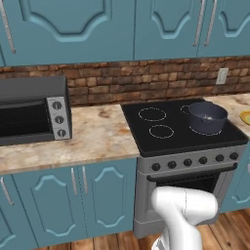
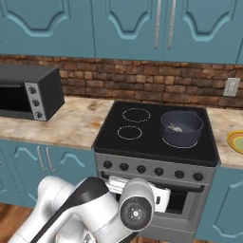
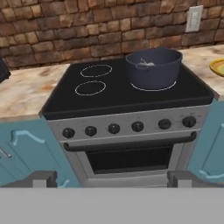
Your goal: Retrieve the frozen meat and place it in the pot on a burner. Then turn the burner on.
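Observation:
The dark blue-grey pot (image 1: 207, 117) (image 2: 181, 128) (image 3: 154, 68) stands on the right front burner of the black stove top (image 1: 146, 134) (image 2: 147, 142) (image 3: 78, 103). Inside it lies a small pale thing (image 3: 146, 64), too small to tell if it is the frozen meat. Several dark knobs (image 3: 137, 126) (image 2: 142, 168) (image 1: 187, 162) run along the stove's front panel. My gripper (image 3: 111, 179) is open, low in front of the oven door, with nothing between its fingers. It is well short of the knobs and the pot.
A grey toaster oven (image 1: 31, 112) (image 2: 28, 92) sits on the counter left of the stove. A yellow plate (image 1: 245, 117) (image 2: 236, 141) (image 3: 217, 66) lies on the counter to the right. Blue cabinets hang above and stand below. A wall outlet (image 3: 194, 18) is on the brick.

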Motion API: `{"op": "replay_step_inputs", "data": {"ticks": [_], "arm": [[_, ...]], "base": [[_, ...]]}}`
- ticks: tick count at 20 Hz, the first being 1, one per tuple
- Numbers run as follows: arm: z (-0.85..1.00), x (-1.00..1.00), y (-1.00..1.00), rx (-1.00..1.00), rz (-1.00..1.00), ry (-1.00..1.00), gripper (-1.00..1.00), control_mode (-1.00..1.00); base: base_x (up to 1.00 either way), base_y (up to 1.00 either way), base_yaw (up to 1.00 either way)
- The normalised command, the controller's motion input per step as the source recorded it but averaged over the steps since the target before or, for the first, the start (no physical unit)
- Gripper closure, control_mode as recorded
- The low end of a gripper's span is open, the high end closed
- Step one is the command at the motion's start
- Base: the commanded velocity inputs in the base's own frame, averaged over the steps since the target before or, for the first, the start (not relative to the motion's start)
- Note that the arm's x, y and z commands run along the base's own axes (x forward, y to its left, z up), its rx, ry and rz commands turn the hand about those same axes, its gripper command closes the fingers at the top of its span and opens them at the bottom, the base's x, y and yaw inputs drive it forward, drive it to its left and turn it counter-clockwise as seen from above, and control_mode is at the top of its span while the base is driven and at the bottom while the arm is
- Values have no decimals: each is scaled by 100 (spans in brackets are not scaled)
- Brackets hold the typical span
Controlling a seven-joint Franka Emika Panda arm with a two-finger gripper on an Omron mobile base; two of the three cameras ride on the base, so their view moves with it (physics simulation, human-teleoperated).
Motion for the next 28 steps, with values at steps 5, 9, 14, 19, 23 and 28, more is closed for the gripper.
{"op": "replay_step_inputs", "data": {"ticks": [5,9,14,19,23,28], "arm": [[-35,24,-20,-6,-4,-2,-100,-100],[-35,35,-13,-6,-11,0,-100,-100],[-39,29,-2,-3,-6,-5,-100,-100],[-30,7,0,0,-2,-13,-100,-100],[-8,0,0,0,-1,-8,-100,-100],[-12,2,0,1,1,-4,-100,-100]], "base": [[0,0,0],[0,0,0],[0,0,0],[0,0,0],[0,0,0],[0,0,0]]}}
